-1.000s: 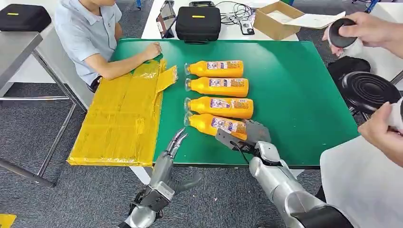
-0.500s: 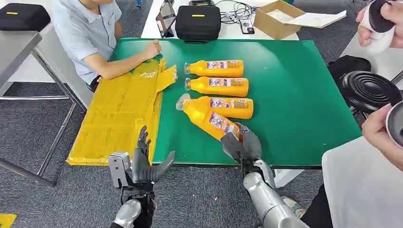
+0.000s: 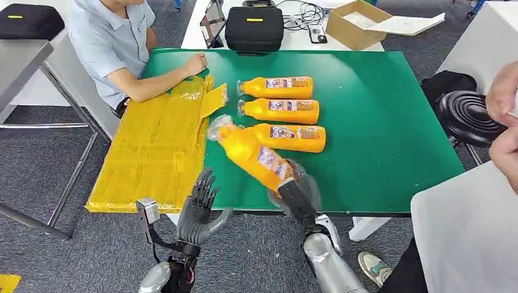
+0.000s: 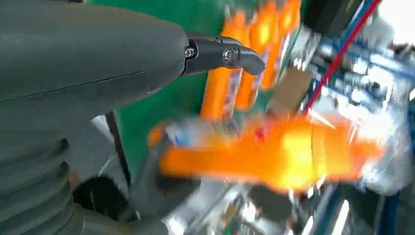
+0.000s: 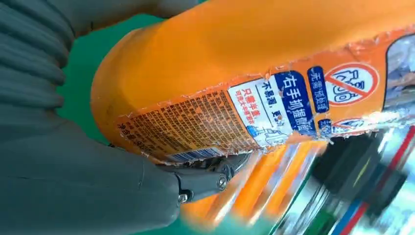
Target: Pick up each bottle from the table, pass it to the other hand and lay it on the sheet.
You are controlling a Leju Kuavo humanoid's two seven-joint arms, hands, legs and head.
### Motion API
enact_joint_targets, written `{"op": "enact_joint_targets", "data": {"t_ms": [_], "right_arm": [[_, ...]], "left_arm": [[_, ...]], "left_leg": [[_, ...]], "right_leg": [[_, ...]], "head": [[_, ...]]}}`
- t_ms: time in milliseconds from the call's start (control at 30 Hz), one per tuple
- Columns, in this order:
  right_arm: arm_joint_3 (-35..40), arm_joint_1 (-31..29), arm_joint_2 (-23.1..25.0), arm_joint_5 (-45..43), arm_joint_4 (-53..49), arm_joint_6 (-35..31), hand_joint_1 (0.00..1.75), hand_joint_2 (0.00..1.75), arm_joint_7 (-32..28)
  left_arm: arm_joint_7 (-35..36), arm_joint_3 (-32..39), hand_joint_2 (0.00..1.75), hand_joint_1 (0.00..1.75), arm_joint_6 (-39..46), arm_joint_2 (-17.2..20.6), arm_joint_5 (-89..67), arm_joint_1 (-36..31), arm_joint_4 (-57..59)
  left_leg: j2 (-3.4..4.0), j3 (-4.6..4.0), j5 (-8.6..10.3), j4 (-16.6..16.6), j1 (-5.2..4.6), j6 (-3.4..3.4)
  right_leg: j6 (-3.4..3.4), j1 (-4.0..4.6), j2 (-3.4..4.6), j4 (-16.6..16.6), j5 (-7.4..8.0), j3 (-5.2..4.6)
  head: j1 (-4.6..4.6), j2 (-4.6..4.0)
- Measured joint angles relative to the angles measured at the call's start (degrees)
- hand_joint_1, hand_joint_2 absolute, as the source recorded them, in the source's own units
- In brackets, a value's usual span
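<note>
lifting off the green table [image 3: 379, 122] is where i am now: a second ago this bottle [image 3: 253, 155] lay flat as the nearest of four in the row, half a second ago i had it tilted with its cap swung out, and now it is clear of the surface, its capped end pointing toward the yellow sheet [image 3: 153, 146]. three bottles [image 3: 281, 111] remain lying side by side on the table, so i judge this is the first pass of four, barely begun.

my right hand [image 3: 293, 189] is wrapped around the base of the bottle, thumb and fingers pressing its sides. my left hand [image 3: 198, 207] has stayed above table height, palm raised and fingers spread, holding nothing, near the sheet's corner and still apart from the bottle. that reads to me as ready for the handover.

a person in a blue shirt [image 3: 110, 36] rests an arm at the sheet's far end.

smallest, the label [image 5: 274, 105]: chinese print on white and blue patches, and a red-ringed prohibition sign; i cannot read a brand.
</note>
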Motion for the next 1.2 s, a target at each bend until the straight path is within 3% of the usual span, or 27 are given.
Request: {"op": "enact_joint_targets", "data": {"t_ms": [233,433,700,733,767,1100,1167,1200], "right_arm": [[8.82,0.05,0.79,2.99,0.02,2.03,1.75,1.75,-0.04],[13.77,1.62,1.60,3.19,-0.70,0.78,1.75,1.75,-0.87],[17.33,2.25,2.01,0.94,-1.09,2.86,1.75,1.75,-0.66],[17.76,2.22,2.19,0.50,-1.03,3.51,1.75,1.75,-0.50],[18.16,2.14,2.36,0.30,-0.92,3.89,1.75,1.75,-0.39],[21.13,0.30,2.75,-1.95,0.02,6.12,1.75,1.75,0.35],[21.35,0.10,2.75,-2.08,0.11,6.42,1.47,1.75,0.33],[21.35,-0.04,2.75,-2.10,0.20,6.53,0.86,1.75,0.33]], "left_arm": [[-0.39,0.09,1.75,0.00,-1.59,0.39,-0.53,-0.08,0.00],[0.09,1.14,1.75,0.00,4.71,-0.28,0.17,-0.37,0.02],[-1.71,2.56,1.75,0.00,6.78,-1.64,1.88,-0.07,-0.70],[-2.25,2.73,1.75,0.47,6.87,-1.88,1.94,0.22,-1.20],[-2.69,2.95,1.75,1.73,6.87,-2.10,1.94,0.56,-1.77],[-3.41,4.80,1.75,1.75,0.04,-2.58,6.50,2.47,-5.57],[-2.78,5.51,1.75,1.75,-2.11,-2.58,8.15,2.63,-5.66],[-2.47,5.90,1.75,1.75,-2.95,-2.58,8.61,2.69,-5.66]], "left_leg": [[0.01,-0.02,0.00,-0.01,0.07,-0.01],[-0.01,-0.06,0.00,-0.01,0.05,0.00],[0.00,-0.06,0.00,-0.01,0.05,-0.01],[0.00,-0.06,0.00,-0.01,0.06,0.00],[0.02,-0.06,0.00,-0.01,0.06,-0.01],[0.03,-0.07,0.00,-0.01,0.06,-0.01],[0.03,-0.07,0.00,-0.01,0.06,-0.01],[0.03,-0.07,0.00,-0.01,0.06,-0.01]], "right_leg": [[0.00,0.04,0.00,0.01,-0.01,-0.04],[0.00,0.02,-0.01,0.01,-0.01,-0.06],[0.00,0.02,0.00,0.01,-0.01,-0.06],[0.00,0.02,0.00,0.01,-0.01,-0.06],[0.00,0.02,0.00,0.01,-0.01,-0.08],[-0.01,0.02,0.01,0.00,-0.01,-0.12],[-0.01,0.02,0.01,0.00,-0.01,-0.12],[-0.01,0.02,0.01,0.00,-0.01,-0.12]], "head": [[0.00,0.00],[0.00,0.00],[0.00,0.00],[0.00,0.00],[0.02,0.00],[0.00,0.00],[0.00,0.00],[0.00,0.00]]}}
